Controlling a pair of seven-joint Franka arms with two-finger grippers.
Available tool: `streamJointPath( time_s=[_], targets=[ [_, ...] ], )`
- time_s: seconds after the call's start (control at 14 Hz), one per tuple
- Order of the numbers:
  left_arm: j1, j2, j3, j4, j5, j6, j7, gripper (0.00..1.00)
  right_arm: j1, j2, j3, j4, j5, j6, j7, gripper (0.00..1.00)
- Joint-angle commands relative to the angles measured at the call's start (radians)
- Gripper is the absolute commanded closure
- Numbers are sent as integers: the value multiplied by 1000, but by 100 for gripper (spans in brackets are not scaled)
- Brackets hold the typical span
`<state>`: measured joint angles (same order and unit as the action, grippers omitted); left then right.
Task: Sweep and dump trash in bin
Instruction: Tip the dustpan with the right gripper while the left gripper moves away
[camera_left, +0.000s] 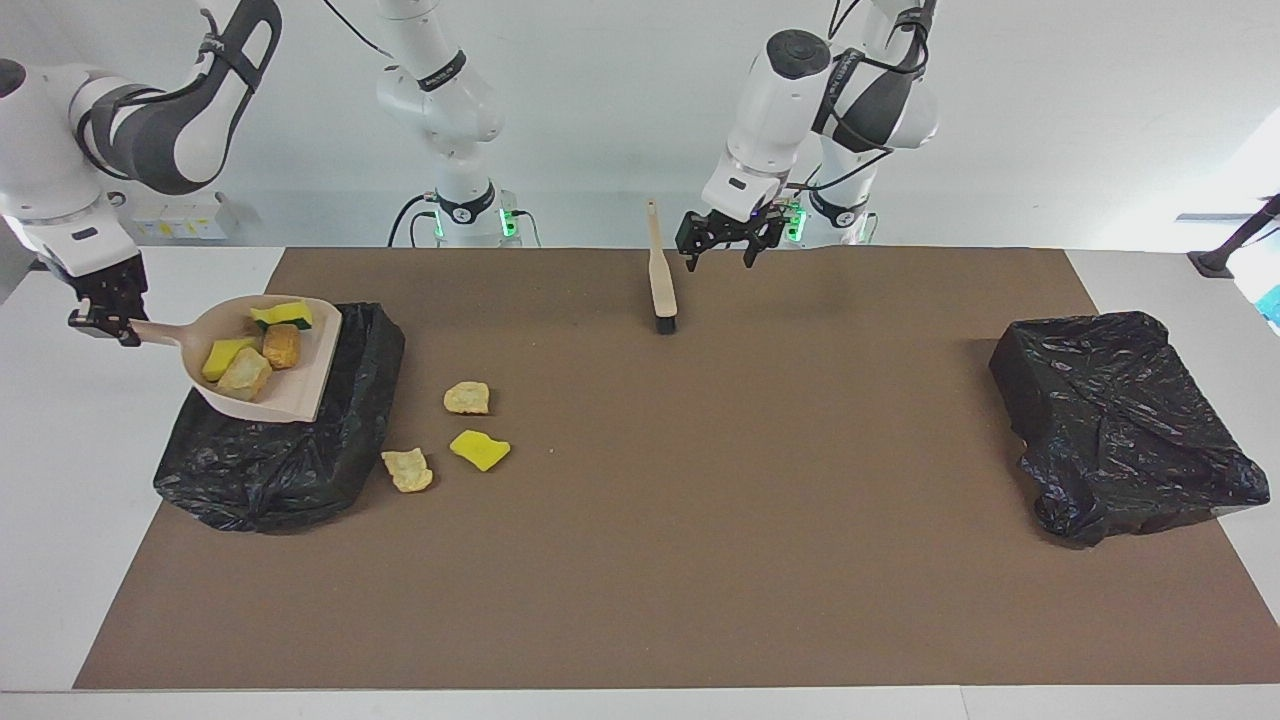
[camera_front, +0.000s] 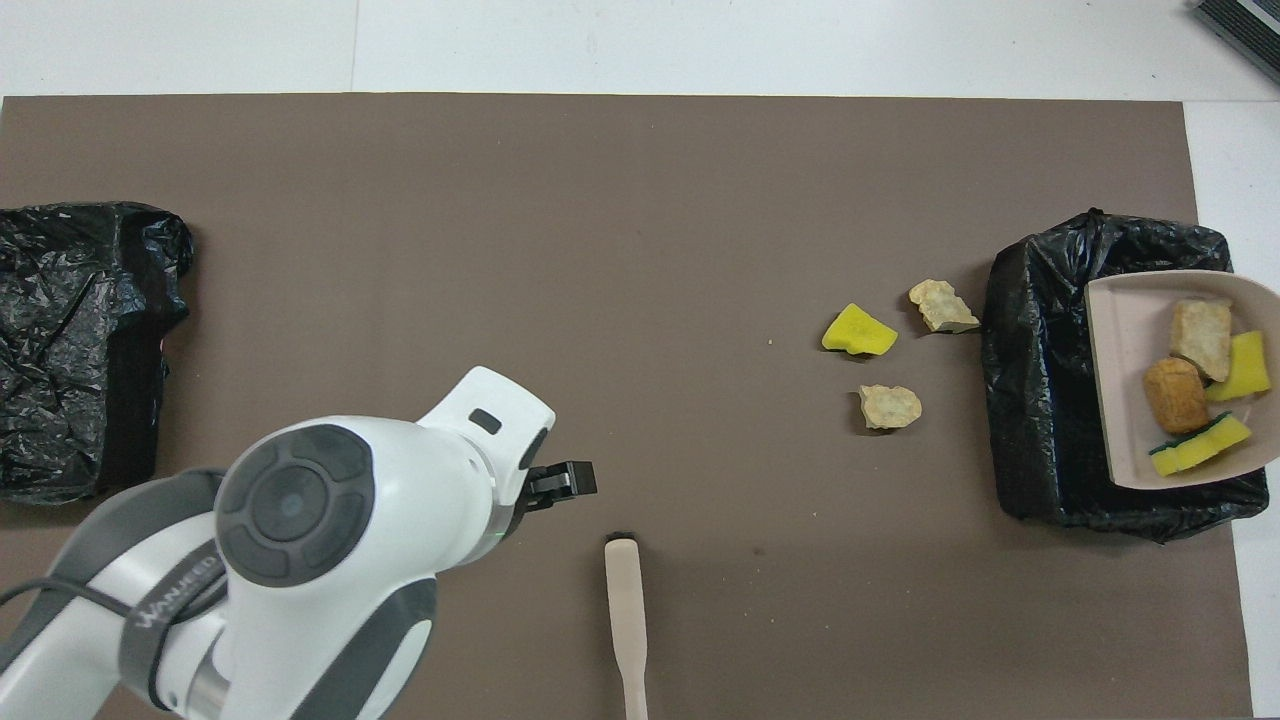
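The right gripper was clamped on the handle of the beige dustpan, holding it raised over the black-bagged bin at the right arm's end of the table. Four scraps of trash lay in the dustpan: a yellow-and-green sponge piece, a yellow sponge piece and two tan chunks. Three more scraps lay on the brown mat just beside the bin, toward the table's middle: a tan chunk, a yellow piece and another tan chunk. The left gripper hung with fingers spread, holding nothing, high over the mat just beside the brush, which lay flat on the mat. A second black-bagged bin sat at the left arm's end.
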<state>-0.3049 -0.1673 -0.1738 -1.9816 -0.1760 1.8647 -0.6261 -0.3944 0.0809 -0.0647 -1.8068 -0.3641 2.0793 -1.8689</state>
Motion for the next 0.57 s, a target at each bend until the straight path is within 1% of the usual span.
streamJointPath(
  time_s=[0.0, 0.14, 0.29, 0.43, 0.5],
  targets=[
    [105, 22, -4, 102, 19, -114, 170, 0, 61, 2, 13, 14, -151, -14, 106, 100],
    [197, 32, -4, 119, 55, -130, 406, 0, 109, -4, 13, 15, -266, -86, 218, 100],
    [245, 34, -1, 139, 91, -130, 579, 0, 129, -12, 13, 6, -318, -108, 266, 100],
    [282, 35, -1, 168, 128, -125, 606, 0, 135, -12, 14, 6, -399, -113, 284, 100],
    [302, 35, 0, 194, 128, -124, 608, 0, 135, -13, 14, 6, -417, -119, 296, 100]
  ],
)
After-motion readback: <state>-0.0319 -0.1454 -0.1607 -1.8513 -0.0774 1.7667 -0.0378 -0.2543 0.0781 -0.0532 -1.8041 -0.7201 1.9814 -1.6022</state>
